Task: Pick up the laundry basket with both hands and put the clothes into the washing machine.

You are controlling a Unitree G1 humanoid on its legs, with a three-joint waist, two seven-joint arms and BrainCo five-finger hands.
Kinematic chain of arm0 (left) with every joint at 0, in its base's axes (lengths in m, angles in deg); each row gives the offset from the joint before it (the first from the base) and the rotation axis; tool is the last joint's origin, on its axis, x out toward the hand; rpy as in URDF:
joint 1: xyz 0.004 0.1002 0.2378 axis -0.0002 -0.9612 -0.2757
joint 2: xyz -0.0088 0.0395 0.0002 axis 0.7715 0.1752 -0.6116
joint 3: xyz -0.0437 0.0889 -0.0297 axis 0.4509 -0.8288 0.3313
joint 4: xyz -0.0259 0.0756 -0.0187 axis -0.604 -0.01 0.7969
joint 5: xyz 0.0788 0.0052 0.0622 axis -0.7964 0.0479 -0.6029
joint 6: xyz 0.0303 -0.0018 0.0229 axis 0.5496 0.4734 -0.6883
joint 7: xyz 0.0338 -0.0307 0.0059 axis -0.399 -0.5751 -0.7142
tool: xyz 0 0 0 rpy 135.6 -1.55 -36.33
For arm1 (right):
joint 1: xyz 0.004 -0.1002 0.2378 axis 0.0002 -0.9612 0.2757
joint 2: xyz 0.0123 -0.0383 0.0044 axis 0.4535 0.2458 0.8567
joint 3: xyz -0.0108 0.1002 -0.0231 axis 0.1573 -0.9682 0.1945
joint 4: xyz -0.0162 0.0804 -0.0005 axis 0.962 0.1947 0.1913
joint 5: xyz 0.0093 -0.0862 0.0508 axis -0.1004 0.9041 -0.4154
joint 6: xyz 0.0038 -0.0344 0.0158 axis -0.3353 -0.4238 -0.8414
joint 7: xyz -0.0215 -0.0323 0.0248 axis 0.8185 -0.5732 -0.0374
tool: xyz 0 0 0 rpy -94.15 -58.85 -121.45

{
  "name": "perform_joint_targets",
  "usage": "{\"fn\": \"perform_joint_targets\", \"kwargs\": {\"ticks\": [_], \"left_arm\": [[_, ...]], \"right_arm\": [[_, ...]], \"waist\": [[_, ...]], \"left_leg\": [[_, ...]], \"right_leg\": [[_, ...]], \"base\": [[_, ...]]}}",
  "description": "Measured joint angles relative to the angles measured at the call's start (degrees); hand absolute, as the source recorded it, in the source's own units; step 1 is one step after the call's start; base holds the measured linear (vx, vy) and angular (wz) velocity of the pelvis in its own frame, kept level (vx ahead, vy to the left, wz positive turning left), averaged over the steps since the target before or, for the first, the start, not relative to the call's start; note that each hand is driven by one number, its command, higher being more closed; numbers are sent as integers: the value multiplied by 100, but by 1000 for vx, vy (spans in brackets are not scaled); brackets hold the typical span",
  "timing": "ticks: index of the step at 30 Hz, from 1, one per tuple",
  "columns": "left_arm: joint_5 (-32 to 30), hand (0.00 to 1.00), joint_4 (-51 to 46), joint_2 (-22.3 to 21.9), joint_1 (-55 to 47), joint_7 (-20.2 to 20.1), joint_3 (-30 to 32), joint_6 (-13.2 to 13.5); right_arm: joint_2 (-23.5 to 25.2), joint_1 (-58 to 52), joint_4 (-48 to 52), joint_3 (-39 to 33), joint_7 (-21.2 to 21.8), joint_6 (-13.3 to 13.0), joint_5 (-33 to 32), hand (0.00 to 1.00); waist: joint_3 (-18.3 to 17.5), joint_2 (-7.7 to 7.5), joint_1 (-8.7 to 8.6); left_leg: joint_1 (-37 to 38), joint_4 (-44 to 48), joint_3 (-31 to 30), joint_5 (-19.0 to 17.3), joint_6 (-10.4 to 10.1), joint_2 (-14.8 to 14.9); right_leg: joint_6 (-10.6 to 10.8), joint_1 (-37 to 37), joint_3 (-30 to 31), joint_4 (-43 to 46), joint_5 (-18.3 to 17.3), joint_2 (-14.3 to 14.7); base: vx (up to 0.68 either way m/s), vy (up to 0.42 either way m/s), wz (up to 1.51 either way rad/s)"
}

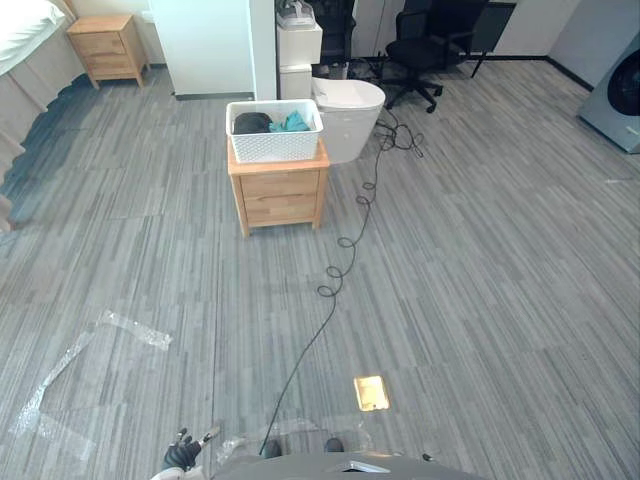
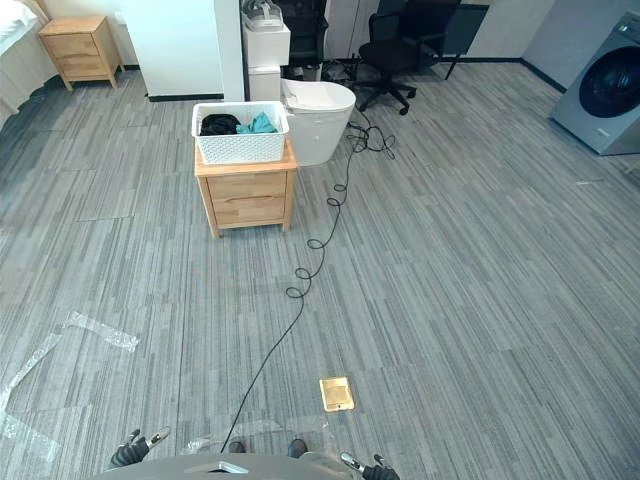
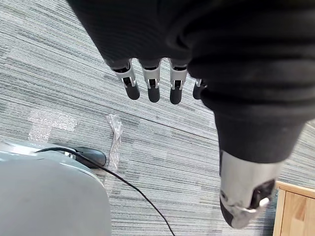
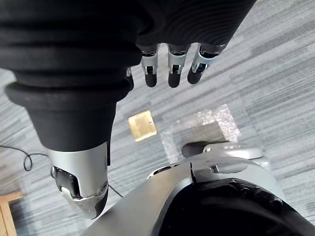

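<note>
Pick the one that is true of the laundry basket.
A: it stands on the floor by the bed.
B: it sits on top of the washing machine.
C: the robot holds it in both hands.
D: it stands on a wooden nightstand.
D: the basket stands on the nightstand out on the floor, with dark and teal clothes in it.

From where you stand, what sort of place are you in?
Probably a mock home inside an office or lab: a bed, a toilet, a washing machine and office chairs share one open room.
</note>
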Motion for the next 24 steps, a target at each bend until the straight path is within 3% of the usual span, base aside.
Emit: {"fn": "perform_joint_targets", "kwargs": {"ticks": [9, 12, 14, 15, 16, 18, 20, 22, 23, 24], "left_arm": [[10, 0, -29, -59, 4, 2, 239, 3], [132, 0, -211, -138, 24, 3, 408, 2], [202, 0, -335, -165, -5, 0, 474, -5], [210, 0, -456, -216, -21, -8, 474, -10], [223, 0, -450, -185, -15, -10, 494, -17], [210, 0, -456, -134, -24, -8, 487, -32], [211, 0, -458, -115, -6, -11, 489, -50], [210, 0, -455, -132, 105, -13, 485, -53], [210, 0, -457, -163, 255, -17, 474, -50], [210, 0, -454, -210, 410, -22, 459, -49]], "right_arm": [[1, 51, -5, -15, 0, 15, -2, 0], [-5, 156, 18, -58, -1, 19, -50, 0], [35, 4, 250, -153, -10, 18, -111, 0], [22, -110, 472, -157, 2, 6, -140, 0], [71, -106, 736, -204, 0, 0, -264, 0], [142, -123, 886, -233, 20, -11, -299, 0], [172, -92, 898, -256, 44, -12, -307, 0], [164, -7, 881, -277, 63, -9, -306, 0], [137, 51, 828, -278, 66, 8, -305, 0], [99, 119, 741, -274, 66, 20, -302, 0]], "waist": [[54, -66, 91], [126, -24, 171], [166, -82, 195], [169, 31, 166], [308, -13, 242], [335, -64, 182], [360, -108, 155], [365, -76, 36], [394, -32, 7], [449, 40, -59]], "left_leg": [[-188, 46, 62, -76, 15, 4], [-824, 1027, 338, -682, 124, 79], [-879, 1631, 893, -1069, 177, 231], [-841, 1894, 1058, -1405, 124, 352], [-721, 2120, 1065, -1703, 194, 256], [-390, 2115, 1061, -1898, 178, 238], [-30, 1959, 1036, -2024, 93, 231], [231, 1892, 912, -2168, 68, 296], [366, 1780, 877, -2232, 24, 389], [582, 1551, 791, -2242, -53, 479]], "right_leg": [[3, -203, 46, 25, -53, 0], [44, -650, 78, 579, -383, -83], [382, -965, -136, 1462, -919, -323], [513, -1196, -167, 2350, -1226, -409], [261, -2093, 73, 4402, -1382, -711], [245, -2789, 252, 5762, -1498, -789], [276, -3111, 246, 5702, -1617, -765], [236, -3287, 143, 4839, -1623, -647], [178, -3421, 176, 3985, -1388, -454], [151, -3512, 176, 3043, -905, -215]], "base": [[-4, 2, -2], [18, 27, -4], [108, 66, 19], [184, 80, 4], [197, 73, 0], [263, 88, -2], [309, 57, 4], [472, 1, 25], [703, -47, 39], [609, -47, 33]]}}
